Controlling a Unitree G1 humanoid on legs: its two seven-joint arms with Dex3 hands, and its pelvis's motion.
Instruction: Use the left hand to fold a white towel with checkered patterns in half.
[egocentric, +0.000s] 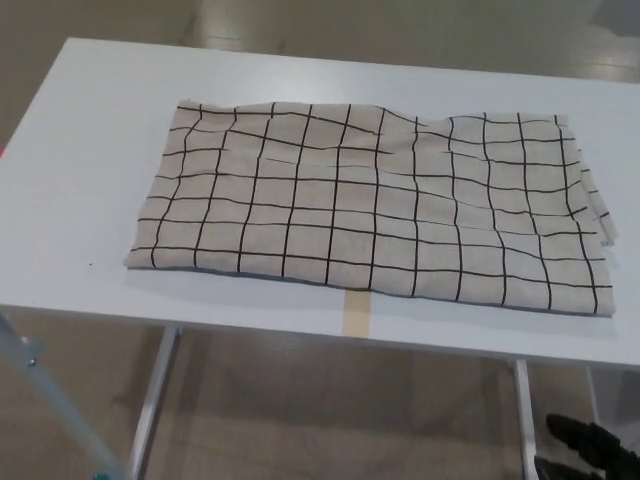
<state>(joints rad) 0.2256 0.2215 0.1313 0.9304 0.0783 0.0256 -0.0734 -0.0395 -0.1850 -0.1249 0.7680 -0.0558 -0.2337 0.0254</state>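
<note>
- The checkered towel (370, 205) lay spread across the middle of the white table (80, 180), off-white with a black grid, mostly flat with a few ripples near the far edge.
- Its right side showed a doubled edge, so it looked like it might already have layers there, though I couldn't say for sure.
- A strip of tan tape (356, 314) sat on the table's near edge, just under the towel's front hem.
- Only the right robot hand was partly in the shot, so no sure way to tell whether the fingers were apart or closed. Its dark (590, 445) fingers showed at the bottom right below the table.
- My read: the fold hadn't started. Next up, the left robot hand would need to come in and pinch the towel's left edge to carry it over.
</note>
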